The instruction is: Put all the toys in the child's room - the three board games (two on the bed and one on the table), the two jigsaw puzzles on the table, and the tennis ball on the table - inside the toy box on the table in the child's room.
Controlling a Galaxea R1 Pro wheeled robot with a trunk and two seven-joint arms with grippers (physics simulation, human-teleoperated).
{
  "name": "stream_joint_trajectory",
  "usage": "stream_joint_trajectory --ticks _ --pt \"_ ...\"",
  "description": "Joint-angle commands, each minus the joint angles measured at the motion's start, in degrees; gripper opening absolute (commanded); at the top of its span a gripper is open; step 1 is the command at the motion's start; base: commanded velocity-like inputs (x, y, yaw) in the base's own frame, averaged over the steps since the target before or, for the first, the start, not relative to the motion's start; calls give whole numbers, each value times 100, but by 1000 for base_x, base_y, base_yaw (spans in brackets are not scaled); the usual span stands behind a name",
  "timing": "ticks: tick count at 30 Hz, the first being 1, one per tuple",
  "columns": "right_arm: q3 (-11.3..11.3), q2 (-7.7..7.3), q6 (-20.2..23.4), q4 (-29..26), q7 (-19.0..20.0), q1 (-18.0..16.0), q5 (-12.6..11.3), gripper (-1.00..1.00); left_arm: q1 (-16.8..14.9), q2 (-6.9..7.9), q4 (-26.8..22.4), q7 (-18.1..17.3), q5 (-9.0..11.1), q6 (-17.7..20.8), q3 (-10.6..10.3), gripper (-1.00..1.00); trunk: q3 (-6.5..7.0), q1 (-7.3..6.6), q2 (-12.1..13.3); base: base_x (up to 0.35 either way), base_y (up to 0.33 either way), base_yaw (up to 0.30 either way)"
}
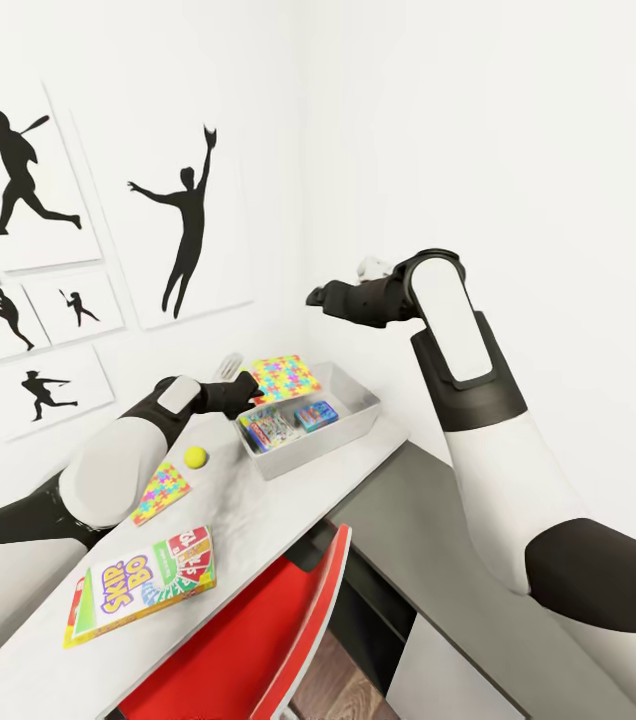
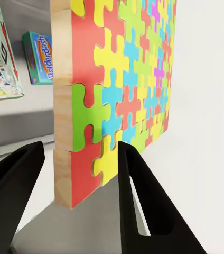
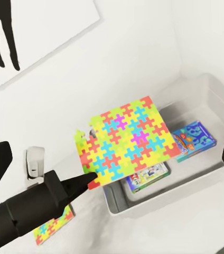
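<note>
A: Item one, nearest?

B: A Skip-Bo board game (image 1: 143, 588) is logged flat on the table (image 1: 258, 520), near the front edge, beside a red chair (image 1: 258, 640).

A: Item two?

B: A small jigsaw puzzle (image 1: 161, 492) is recorded flat on the table just beyond it, partly under the left arm. A tennis ball (image 1: 196, 457) is noted a little farther, to its right.

A: Item three, the left gripper?

B: The left gripper (image 1: 243, 385) is entered as closed on a large jigsaw puzzle (image 1: 281, 379). In the left wrist view the puzzle's (image 2: 117, 90) wooden edge is seen between the two black fingers (image 2: 138, 196), pinched at one corner, with the rest extending beyond the jaws.

A: Where is it held?

B: It is held raised over the left, far part of the toy box (image 1: 348, 425). Two boxed games (image 3: 195, 138) are listed inside the box, below the puzzle and to its right.

A: The right gripper?

B: The right gripper (image 1: 316, 295) is noted raised on the near side of the box, away from the far wall; its jaws are seen spread apart in the right wrist view, nothing between them.
</note>
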Motion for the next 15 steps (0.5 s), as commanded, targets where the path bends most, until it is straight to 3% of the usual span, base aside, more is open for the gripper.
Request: stream_joint_trajectory --ticks 1,15 --pt "5 4 15 3 -60 -8 -49 100 -3 3 -12 17 39 41 1 -100 -22 3 -13 0 0 0" --pt "11 18 14 -3 -66 -7 -48 100 -10 13 -18 17 38 68 -3 -100 -151 3 -13 0 0 0"
